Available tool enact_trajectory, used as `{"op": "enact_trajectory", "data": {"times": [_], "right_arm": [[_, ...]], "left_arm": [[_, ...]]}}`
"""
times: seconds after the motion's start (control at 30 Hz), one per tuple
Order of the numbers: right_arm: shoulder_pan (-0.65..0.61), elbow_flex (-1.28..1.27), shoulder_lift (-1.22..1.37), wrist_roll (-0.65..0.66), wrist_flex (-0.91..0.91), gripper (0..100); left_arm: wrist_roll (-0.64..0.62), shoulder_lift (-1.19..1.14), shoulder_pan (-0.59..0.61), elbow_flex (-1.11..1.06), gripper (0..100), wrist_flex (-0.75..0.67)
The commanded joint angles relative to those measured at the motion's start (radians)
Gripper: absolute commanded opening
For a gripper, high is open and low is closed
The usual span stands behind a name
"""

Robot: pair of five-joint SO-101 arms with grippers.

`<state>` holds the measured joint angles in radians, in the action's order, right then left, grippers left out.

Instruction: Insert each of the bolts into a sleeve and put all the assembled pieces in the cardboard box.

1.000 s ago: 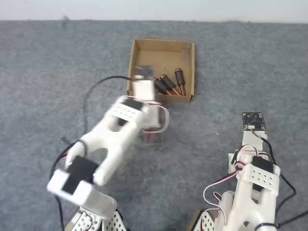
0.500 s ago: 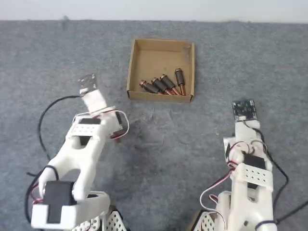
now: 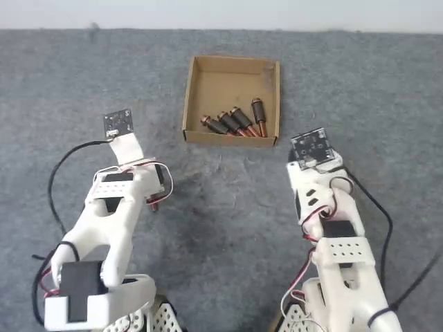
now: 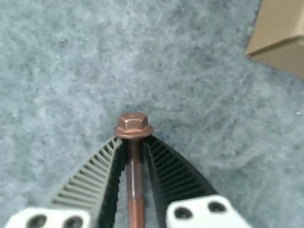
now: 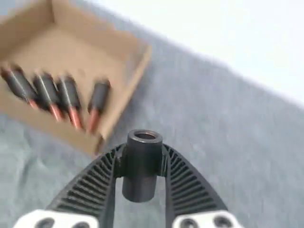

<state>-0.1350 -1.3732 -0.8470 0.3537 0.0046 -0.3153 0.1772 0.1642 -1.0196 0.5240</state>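
**Base:** What have the left jaws got?

**Me:** I have them pinching a copper bolt by its shank. The hex head sticks out just past the tips. The left arm is over the grey table, off to the left of the cardboard box and apart from it. From that wrist I can see one corner of the box at the edge.

**Base:** And the other side?

**Me:** The right jaws are clamped on a black sleeve, and I can see its hollow end up by the tips. The right arm is on the right of the table, with its wrist near the box's near right corner.

**Base:** Anything in the box?

**Me:** I count four assembled pieces, black sleeves with copper ends showing. They lie side by side against the wall nearest the arms. From the right wrist they are blurred, but I can still make out four.

**Base:** Are the bolt and sleeve together yet?

**Me:** No. They are well apart, one on each arm, and the bolt is not yet in the sleeve.
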Motion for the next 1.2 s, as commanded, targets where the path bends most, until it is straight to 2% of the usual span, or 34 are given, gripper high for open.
{"op": "enact_trajectory", "data": {"times": [0.0, 0.17, 0.27, 0.47, 0.63, 0.8, 0.97, 1.17], "right_arm": [[-0.054, 0.005, -0.027, 0.006, -0.159, 0.6], [-0.111, 0.017, 0.01, 0.006, -0.196, 0.6], [-0.13, 0.029, 0.091, -0.015, -0.285, 0.6], [-0.13, 0.078, 0.309, -0.292, -0.604, 0.6], [-0.131, 0.155, 0.479, -0.4, -0.71, 0.6], [-0.189, 0.192, 0.633, -0.557, -0.826, 0.6], [-0.263, 0.186, 0.754, -0.575, -0.946, 0.6], [-0.277, 0.135, 0.845, -0.575, -1.052, 0.6]], "left_arm": [[0.011, 0.06, 0.009, 0.004, 1, -0.028], [0.011, 0.06, 0.009, 0.002, 1, -0.028], [0.011, 0.06, 0.009, 0.002, 1, -0.026], [0.011, 0.06, 0.009, 0.002, 1, -0.026], [0.011, 0.06, 0.009, 0.002, 1, -0.026], [0.011, 0.06, 0.009, 0.002, 1, -0.026], [0.011, 0.06, 0.009, 0.002, 1, -0.026], [0.011, 0.06, 0.009, 0.002, 1, -0.028]]}}
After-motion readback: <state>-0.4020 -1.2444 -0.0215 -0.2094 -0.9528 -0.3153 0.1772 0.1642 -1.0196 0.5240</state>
